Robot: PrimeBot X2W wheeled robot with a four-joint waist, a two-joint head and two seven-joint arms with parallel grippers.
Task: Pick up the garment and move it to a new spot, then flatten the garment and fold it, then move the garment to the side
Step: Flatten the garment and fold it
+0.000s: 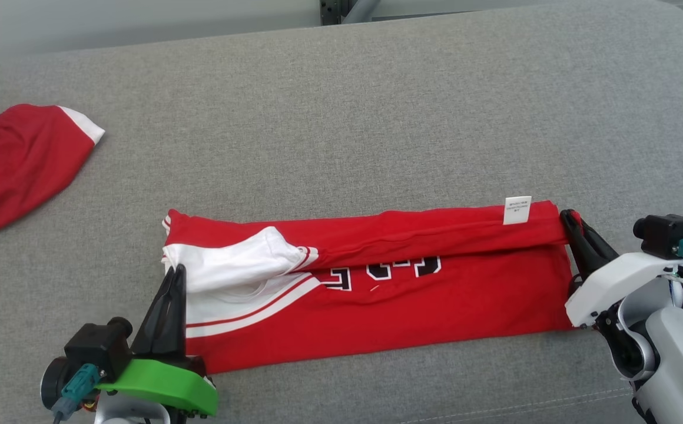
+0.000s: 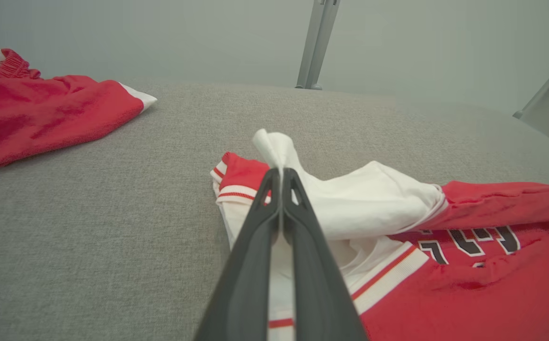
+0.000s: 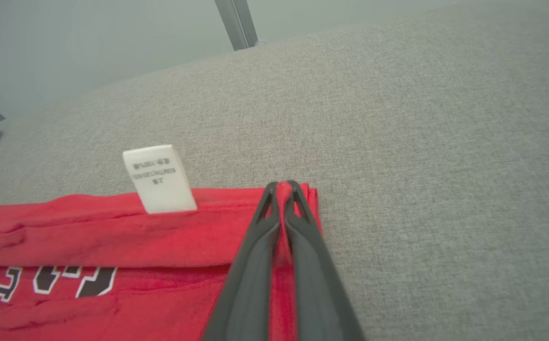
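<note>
Jaws, both sides: clenched. Your left gripper point(image 1: 176, 270) pinches a pleat of white fabric at the left end of the garment point(image 1: 412, 300). In the left wrist view the cloth stands up past the fingertips as a small white peak. Your right gripper point(image 1: 566, 215) is closed on the far right corner, with red cloth showing between the tips in the right wrist view.

Garment position: red jersey, folded lengthwise into a long band, lying left to right across the near part of the grey cushion point(image 1: 377, 106).
- Far long edge is a folded-over flap. A white care tag point(image 1: 517, 210) sticks out from it near the right corner, just beside your right gripper.
- Black lettering point(image 1: 388, 272) with white outline is half covered by that flap.
- Left end is loose: white panel bunched and lifted, striped trim running diagonally below it.
- Near edge lies flat.

Open room: you have bare cushion beyond the band along its whole length, and more to the right of the right corner. At the far left a second red garment point(image 1: 17, 171) with a white cuff lies well apart from the band, cut off by the picture's edge. The cushion's far edge rounds off at the right, and a metal post point(image 2: 317, 42) stands beyond it.
</note>
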